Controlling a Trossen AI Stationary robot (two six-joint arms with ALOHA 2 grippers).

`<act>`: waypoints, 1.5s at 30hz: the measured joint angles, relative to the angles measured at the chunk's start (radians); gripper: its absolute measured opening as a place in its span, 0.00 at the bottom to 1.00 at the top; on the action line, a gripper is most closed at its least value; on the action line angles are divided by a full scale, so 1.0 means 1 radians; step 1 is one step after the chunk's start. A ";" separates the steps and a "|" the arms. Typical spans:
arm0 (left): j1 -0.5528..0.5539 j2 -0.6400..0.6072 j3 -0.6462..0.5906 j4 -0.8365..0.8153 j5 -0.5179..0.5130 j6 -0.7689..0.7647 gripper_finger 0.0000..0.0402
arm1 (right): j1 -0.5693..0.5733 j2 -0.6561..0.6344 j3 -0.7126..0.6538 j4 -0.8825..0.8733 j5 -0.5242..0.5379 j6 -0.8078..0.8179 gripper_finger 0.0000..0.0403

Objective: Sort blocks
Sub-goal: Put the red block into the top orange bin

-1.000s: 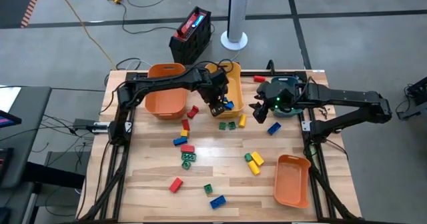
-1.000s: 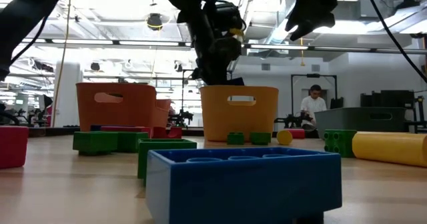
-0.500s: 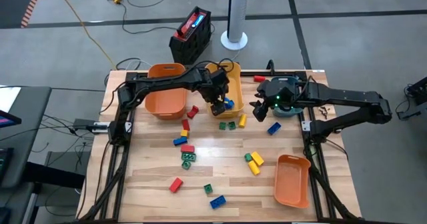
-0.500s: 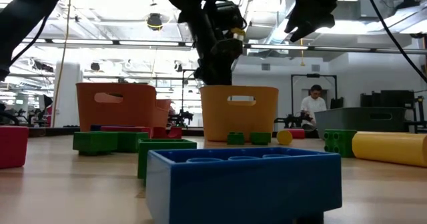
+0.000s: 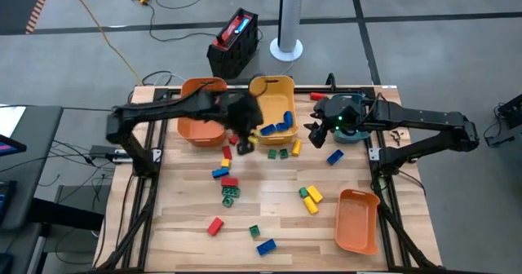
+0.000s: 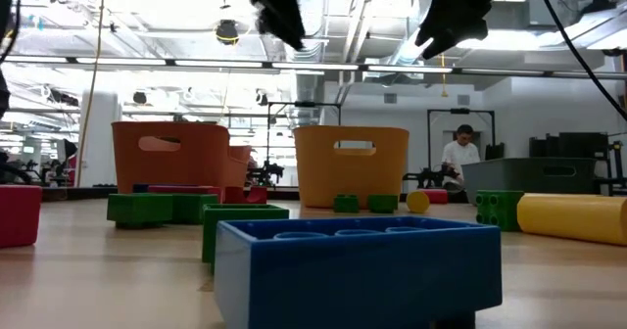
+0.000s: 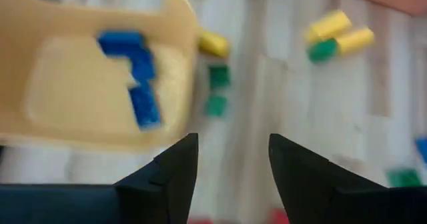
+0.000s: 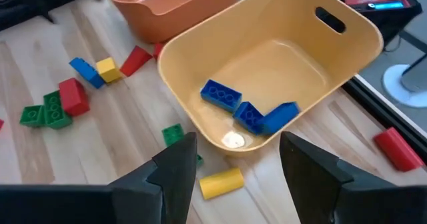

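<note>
Three blue blocks (image 8: 248, 111) lie in the yellow bin (image 5: 273, 95) at the table's far middle. Other blocks, red, green, yellow and blue, are scattered over the wooden table (image 5: 188, 217): two green ones and a yellow one (image 5: 284, 152) just in front of the bin, and a red one (image 5: 214, 225) and a blue one (image 5: 266, 246) toward the near edge. My left gripper (image 7: 230, 141) hangs open and empty above the table, between the orange bin (image 5: 200, 119) and the yellow bin. My right gripper (image 8: 237, 141) is open and empty, raised beside the yellow bin's right side.
A second orange bin (image 5: 357, 218) lies at the near right. A teal bin (image 5: 349, 134) stands under my right arm. A red block (image 5: 316, 97) lies by the far edge. Bare wood shows at the near left. A person (image 6: 457, 158) stands far behind the table.
My left gripper has risen and drawn back from over the yellow bin toward the table's left edge, fast enough to blur. The blue blocks in the bin now show uncovered. My right arm has kept still.
</note>
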 joint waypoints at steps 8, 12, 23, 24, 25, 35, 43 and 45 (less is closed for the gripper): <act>-0.284 -0.191 -0.239 0.001 0.013 -0.488 0.44 | 0.004 0.000 0.000 0.004 0.000 -0.003 0.56; -0.448 -0.209 -0.320 0.002 0.011 -0.833 0.44 | 0.004 0.000 0.000 0.004 0.003 -0.003 0.56; -0.696 -0.103 -0.392 0.017 -0.012 -1.450 0.51 | -0.004 0.006 0.000 0.004 0.036 -0.042 0.56; -0.699 -0.084 -0.392 0.031 -0.012 -1.467 0.53 | -0.007 0.010 0.000 0.005 0.036 -0.045 0.56; -0.703 -0.064 -0.392 0.058 -0.008 -1.472 0.56 | -0.009 0.011 0.000 0.006 0.036 -0.045 0.56; -0.712 0.078 -0.392 0.078 0.045 -1.498 0.80 | -0.002 0.016 0.000 -0.003 0.035 -0.049 0.56; -0.709 0.135 -0.408 0.128 -0.015 -1.463 0.81 | -0.001 0.016 0.000 -0.003 0.033 -0.056 0.56; -0.710 0.149 -0.425 0.143 -0.014 -1.461 0.80 | -0.001 0.016 0.000 -0.004 0.032 -0.056 0.56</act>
